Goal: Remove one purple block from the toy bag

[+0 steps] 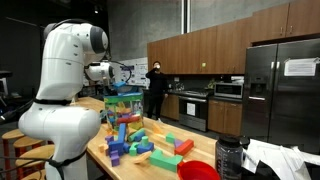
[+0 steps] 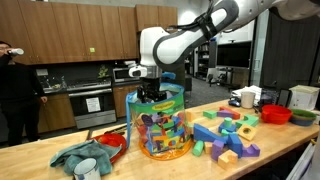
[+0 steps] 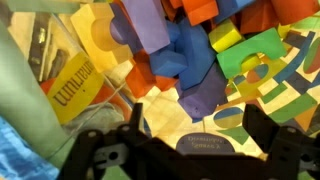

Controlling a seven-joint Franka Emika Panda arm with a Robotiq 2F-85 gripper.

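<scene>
The toy bag is a clear plastic bag with a teal-green rim, standing on the wooden table; it also shows in an exterior view. Colourful foam blocks fill it. My gripper points straight down into the bag's open top in both exterior views. In the wrist view my gripper is open, its two dark fingers spread wide with nothing between them. A purple block lies just beyond the fingertips among blue, orange and green blocks. A dark purple printed label on the bag lies closer, between the fingers' line.
Loose foam blocks are spread on the table beside the bag. A red bowl stands at the table's end. A teal cloth and a red dish lie on the other side. A person stands in the kitchen.
</scene>
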